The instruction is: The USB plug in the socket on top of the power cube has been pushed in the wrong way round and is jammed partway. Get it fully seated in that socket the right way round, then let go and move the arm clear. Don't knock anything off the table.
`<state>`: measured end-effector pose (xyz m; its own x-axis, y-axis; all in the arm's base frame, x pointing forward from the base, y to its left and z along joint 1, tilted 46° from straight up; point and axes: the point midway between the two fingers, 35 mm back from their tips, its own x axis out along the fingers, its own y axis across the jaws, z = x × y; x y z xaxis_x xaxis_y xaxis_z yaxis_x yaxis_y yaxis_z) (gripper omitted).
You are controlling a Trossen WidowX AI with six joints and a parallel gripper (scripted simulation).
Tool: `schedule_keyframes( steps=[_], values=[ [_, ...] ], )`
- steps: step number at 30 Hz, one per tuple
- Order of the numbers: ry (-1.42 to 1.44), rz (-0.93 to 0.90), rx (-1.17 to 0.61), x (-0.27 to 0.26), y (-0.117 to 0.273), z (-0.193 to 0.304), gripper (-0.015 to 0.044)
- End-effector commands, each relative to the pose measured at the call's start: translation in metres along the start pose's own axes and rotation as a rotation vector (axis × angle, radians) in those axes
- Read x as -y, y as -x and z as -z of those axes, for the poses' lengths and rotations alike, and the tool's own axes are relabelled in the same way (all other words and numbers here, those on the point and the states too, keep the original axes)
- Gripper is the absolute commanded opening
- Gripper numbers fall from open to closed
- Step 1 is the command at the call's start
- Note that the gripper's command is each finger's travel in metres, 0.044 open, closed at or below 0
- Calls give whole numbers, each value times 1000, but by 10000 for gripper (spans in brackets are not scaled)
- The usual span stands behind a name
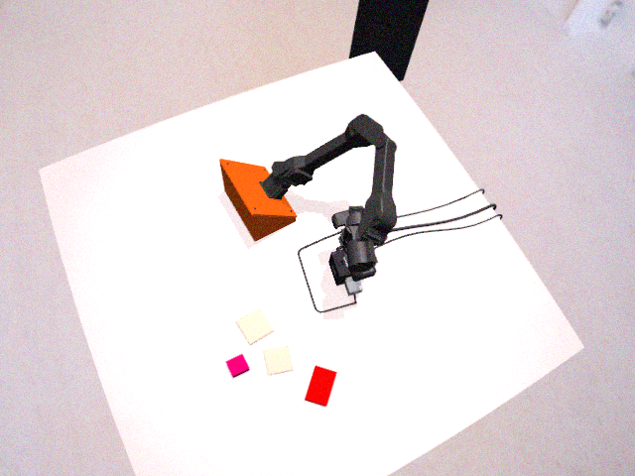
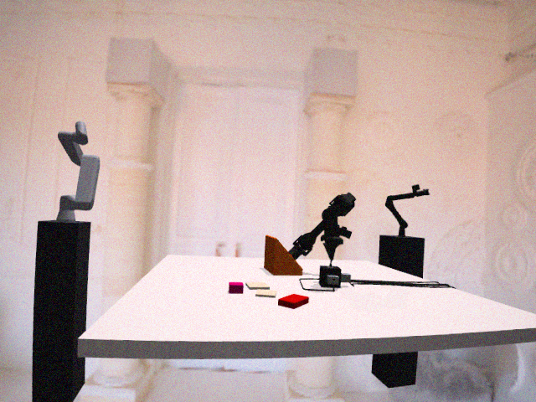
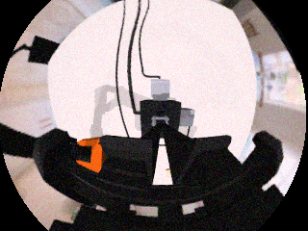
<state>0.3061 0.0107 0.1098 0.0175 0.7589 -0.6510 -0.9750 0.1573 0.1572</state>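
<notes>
The black power cube [image 1: 337,267] [image 2: 323,279] [image 3: 146,108] stands on the table with pale grey plugs on two sides. One plug [image 3: 160,89] [image 2: 345,277] is at the far side in the wrist view; the other [image 3: 187,116] is on its right there. My gripper [image 2: 331,263] [image 3: 161,126] points straight down, its tips nearly together right over the cube's top. It is shut on the USB plug, which is mostly hidden between the dark tips. A pale bracket-shaped outline [image 3: 160,117] shows on the cube's top by the tips. How deep the plug sits and which way round cannot be told.
Cables run from the cube to the table edge, and one loops around it. An orange wedge [image 1: 246,186] [image 2: 279,260] carries the arm's base. A red block [image 1: 320,386] [image 2: 293,300], a magenta block [image 1: 237,365] [image 2: 235,287] and two cream tiles [image 1: 254,326] [image 1: 278,360] lie apart from the cube.
</notes>
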Motion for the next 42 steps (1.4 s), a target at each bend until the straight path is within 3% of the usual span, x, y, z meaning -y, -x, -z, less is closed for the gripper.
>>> schedule_keyframes(
  steps=[1,37,40,42],
  values=[
    [0,-1,4,0,-2,-1,0],
    [0,-1,4,0,-3,-1,0],
    [0,3,1,0,-1,0,79],
    [0,3,1,0,-1,0,95]
  ],
)
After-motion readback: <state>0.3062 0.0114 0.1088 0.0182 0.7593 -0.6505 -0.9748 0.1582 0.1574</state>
